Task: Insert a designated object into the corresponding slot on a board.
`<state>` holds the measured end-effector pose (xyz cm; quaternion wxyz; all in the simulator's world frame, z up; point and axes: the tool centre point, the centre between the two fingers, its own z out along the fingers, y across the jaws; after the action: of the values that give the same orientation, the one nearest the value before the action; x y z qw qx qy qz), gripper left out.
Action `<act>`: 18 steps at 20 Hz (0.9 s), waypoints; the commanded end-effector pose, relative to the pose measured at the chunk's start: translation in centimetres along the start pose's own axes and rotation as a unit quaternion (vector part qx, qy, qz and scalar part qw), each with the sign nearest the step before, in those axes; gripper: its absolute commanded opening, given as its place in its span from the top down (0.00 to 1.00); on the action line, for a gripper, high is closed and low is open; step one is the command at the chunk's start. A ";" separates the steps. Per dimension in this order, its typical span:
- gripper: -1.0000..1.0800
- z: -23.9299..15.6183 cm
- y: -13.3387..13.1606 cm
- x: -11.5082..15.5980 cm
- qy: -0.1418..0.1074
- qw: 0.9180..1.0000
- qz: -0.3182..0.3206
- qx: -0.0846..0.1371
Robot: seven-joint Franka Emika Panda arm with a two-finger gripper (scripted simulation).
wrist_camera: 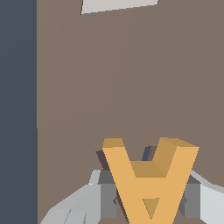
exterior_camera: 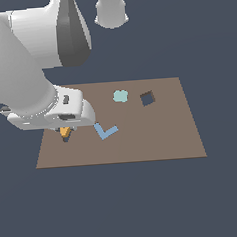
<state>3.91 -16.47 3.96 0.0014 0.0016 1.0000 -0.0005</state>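
The orange A-shaped block [wrist_camera: 151, 188] sits between my gripper's [wrist_camera: 148, 199] grey fingers [wrist_camera: 107, 197], which are shut on its two sides. In the exterior view only a small part of the orange block [exterior_camera: 65, 130] shows beneath the white hand, over the left part of the brown board [exterior_camera: 156, 133]. Slivers of the dark slot [wrist_camera: 148, 153] show just behind and beside the block; most of the slot is covered by it. I cannot tell whether the block rests in the slot or hangs just above it.
A light-blue L-shaped piece [exterior_camera: 105, 131] lies on the board just beside my hand, toward the exterior view's right. Farther back are a pale teal piece [exterior_camera: 120, 96] and a dark square hole [exterior_camera: 147, 98]. A pale flat piece [wrist_camera: 118, 5] edges the wrist view.
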 end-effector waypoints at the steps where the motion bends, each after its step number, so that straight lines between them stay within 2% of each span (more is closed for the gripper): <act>1: 1.00 0.0 -0.2 -0.4 0.000 1.000 -0.015 0.000; 18: 1.00 1.0 -0.5 -1.1 0.000 0.999 -0.035 0.000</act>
<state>4.95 -16.94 3.16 0.0007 -0.0333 0.9994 -0.0002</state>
